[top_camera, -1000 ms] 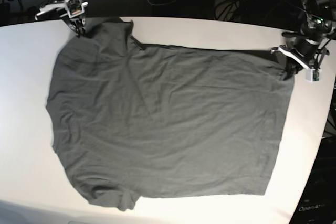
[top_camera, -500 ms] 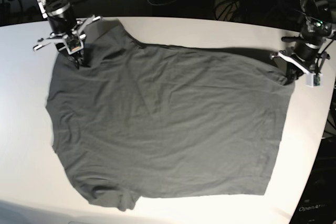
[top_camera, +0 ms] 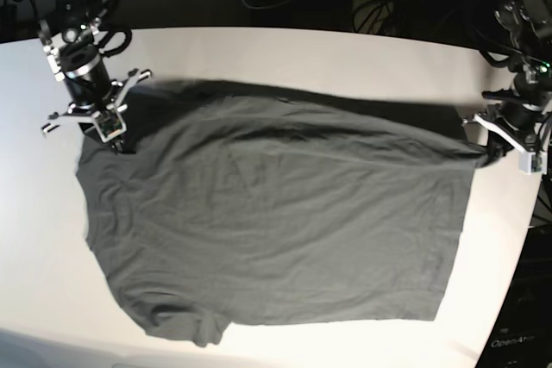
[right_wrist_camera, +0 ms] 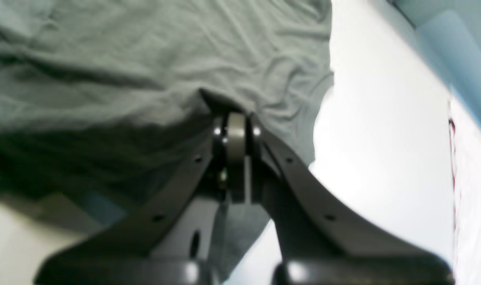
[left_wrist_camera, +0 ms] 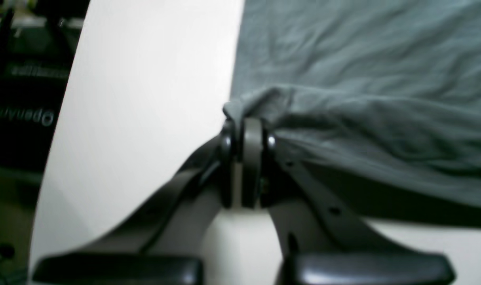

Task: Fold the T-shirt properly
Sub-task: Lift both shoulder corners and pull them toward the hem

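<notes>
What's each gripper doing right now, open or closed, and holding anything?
Left gripper: closed, pinching the T-shirt at its edge.
Right gripper: closed, pinching the T-shirt's fabric.

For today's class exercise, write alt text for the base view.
A dark grey T-shirt lies spread on a white table, its far edge lifted. Both end effectors, right and left, are shut on the far corners.

Beyond the desk's point(top_camera: 285, 45) right front corner, a dark panel point(top_camera: 520, 341) bears pale lettering that starts "OpenArm", seen mirrored and blurred by the left wrist camera.
</notes>
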`<state>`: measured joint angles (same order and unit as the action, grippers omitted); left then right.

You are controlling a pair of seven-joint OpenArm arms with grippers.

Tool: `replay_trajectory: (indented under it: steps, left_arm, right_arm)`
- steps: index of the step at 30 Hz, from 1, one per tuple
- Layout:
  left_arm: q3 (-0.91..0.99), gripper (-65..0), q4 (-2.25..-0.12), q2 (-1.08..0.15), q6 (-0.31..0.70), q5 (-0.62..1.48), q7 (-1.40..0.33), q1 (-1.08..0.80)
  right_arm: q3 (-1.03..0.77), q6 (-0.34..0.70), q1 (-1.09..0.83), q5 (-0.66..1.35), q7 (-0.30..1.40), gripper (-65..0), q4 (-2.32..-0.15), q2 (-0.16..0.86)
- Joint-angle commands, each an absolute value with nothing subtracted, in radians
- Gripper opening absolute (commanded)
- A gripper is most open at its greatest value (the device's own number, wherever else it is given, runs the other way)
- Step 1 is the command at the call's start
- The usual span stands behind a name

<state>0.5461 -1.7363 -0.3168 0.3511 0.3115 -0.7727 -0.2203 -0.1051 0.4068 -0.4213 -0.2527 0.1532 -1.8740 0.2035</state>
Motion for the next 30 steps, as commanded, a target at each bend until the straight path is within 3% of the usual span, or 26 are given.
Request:
replay_trajectory:
  steps: [1, 19, 25, 30]
  left_arm:
    - [0.553, -62.7, -1.756, -0.335, 0.346, 0.311, -0.756, -0.203]
    - [0.504, -62.7, -1.742, -0.34, 0.346, 0.306, -0.754, -0.091]
    - [0.369, -62.7, -1.742, -0.338, 0.346, 0.174, -0.742, -0.064]
    - [0.338, -62.7, -1.742, -0.295, 0.346, 0.068, -0.742, -0.041]
  right_arm:
    - [-0.111, 0.394, -0.403, -0.246, 0.143, -64.6, -1.893, 0.214]
    - [-0.104, 0.395, -0.237, -0.246, 0.197, -64.6, -1.882, 0.249]
    - [-0.104, 0.397, -0.196, -0.246, 0.197, -64.6, -1.871, 0.248]
    - [-0.104, 0.464, -0.136, -0.246, 0.197, -64.6, -1.807, 0.242]
